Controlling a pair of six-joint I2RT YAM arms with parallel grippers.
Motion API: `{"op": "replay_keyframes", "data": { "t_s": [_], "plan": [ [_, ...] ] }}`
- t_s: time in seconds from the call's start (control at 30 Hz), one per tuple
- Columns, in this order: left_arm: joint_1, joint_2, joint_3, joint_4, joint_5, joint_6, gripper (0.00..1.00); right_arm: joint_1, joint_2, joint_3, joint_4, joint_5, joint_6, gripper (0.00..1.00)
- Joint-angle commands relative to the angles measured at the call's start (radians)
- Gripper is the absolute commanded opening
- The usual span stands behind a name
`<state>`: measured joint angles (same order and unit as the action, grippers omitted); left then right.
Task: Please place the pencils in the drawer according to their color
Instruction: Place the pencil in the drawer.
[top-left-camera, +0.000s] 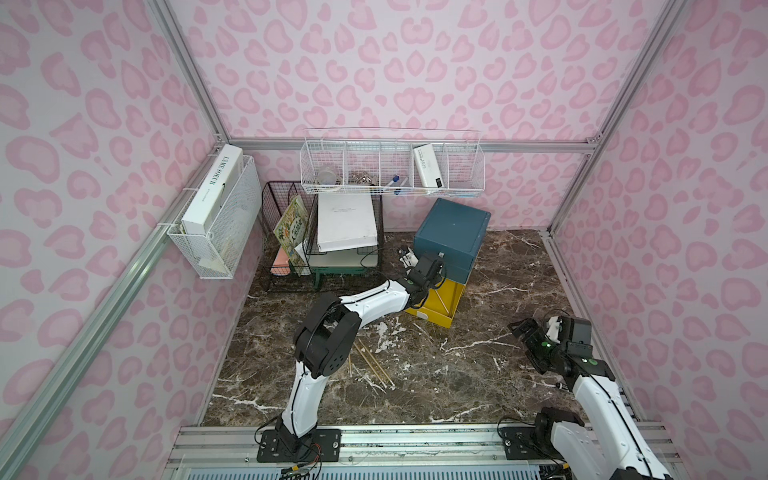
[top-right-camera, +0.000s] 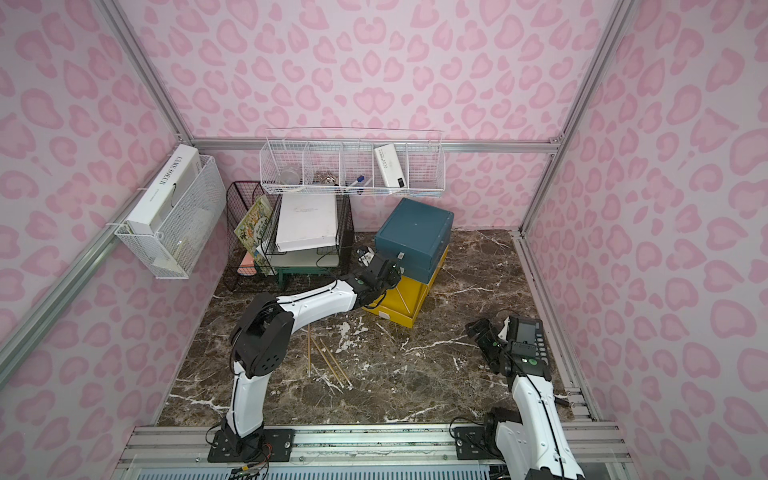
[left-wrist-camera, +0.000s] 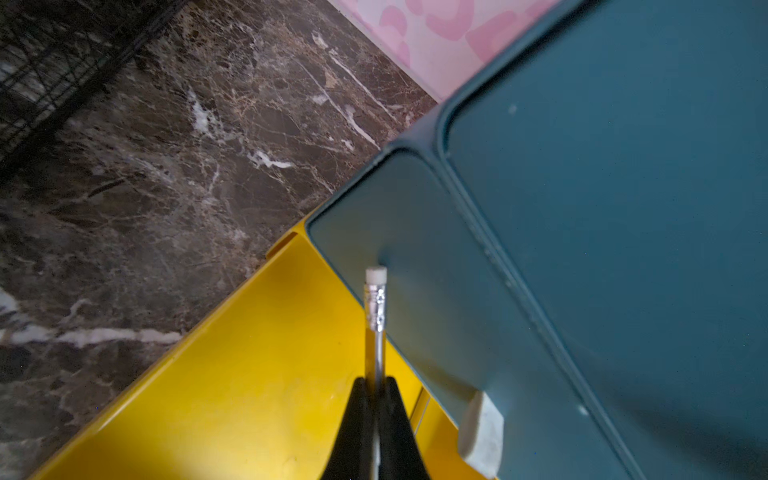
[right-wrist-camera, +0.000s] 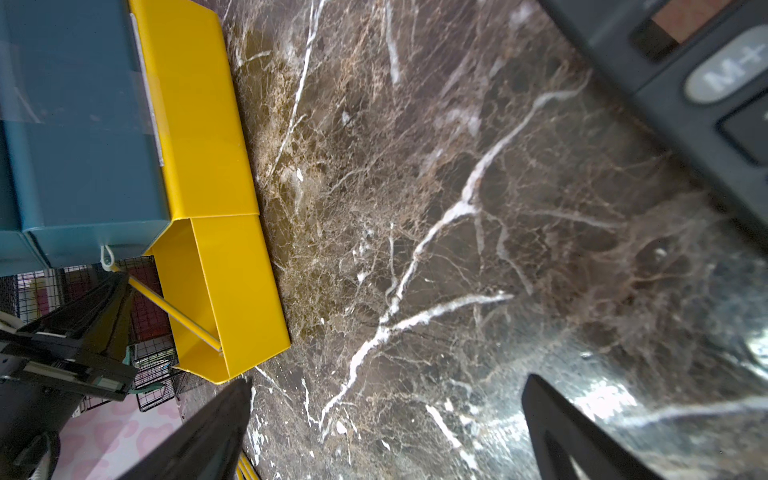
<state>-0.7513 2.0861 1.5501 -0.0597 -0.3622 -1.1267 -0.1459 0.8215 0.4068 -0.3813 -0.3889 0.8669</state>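
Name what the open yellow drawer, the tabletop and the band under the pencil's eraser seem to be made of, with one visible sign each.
Yellow drawer: probably painted sheet metal; thin smooth walls with a sheen.
Tabletop: polished marble or a marble-look print; brown with white veins, glare.
Pencil's band: likely metal; silvery, crimped, shiny.

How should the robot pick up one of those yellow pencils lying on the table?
The open right hand is free: bring it straight down and close it across the middle of a shaft. The yellow pencils lie flat on the marble table, so only their tops and sides are free. They lie close together, so an outer one seems easiest.
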Motion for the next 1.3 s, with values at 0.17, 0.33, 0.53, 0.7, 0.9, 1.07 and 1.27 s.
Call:
{"op": "replay_keyframes", "data": {
  "t_s": [0.17, 0.33, 0.53, 0.7, 0.9, 1.07, 1.27],
  "plan": [
    [-0.012, 0.000, -0.042, 0.047, 0.009, -0.015, 0.04, -0.002, 0.010, 0.004, 0.007, -0.002, -0.019, 1.00],
    [-0.018, -0.016, -0.047, 0.030, 0.029, 0.003, 0.49, -0.004, 0.007, 0.003, 0.007, -0.005, -0.017, 1.00],
    [-0.019, -0.054, -0.036, 0.004, 0.053, 0.040, 0.71, -0.006, -0.001, 0.004, 0.007, -0.012, -0.016, 1.00],
    [-0.020, -0.091, 0.009, -0.060, 0.097, 0.088, 0.79, -0.006, -0.005, 0.013, 0.002, -0.011, -0.014, 1.00],
    [-0.020, -0.112, 0.062, -0.199, 0.126, 0.084, 0.82, -0.009, -0.010, 0.019, 0.001, -0.019, -0.005, 1.00],
    [-0.020, -0.159, 0.045, -0.240, 0.145, 0.099, 0.82, -0.009, -0.015, 0.026, -0.007, -0.015, -0.008, 1.00],
    [-0.020, -0.293, -0.039, -0.353, 0.147, 0.114, 0.82, -0.008, -0.015, 0.022, 0.005, -0.012, -0.006, 1.00]
  ]
}}
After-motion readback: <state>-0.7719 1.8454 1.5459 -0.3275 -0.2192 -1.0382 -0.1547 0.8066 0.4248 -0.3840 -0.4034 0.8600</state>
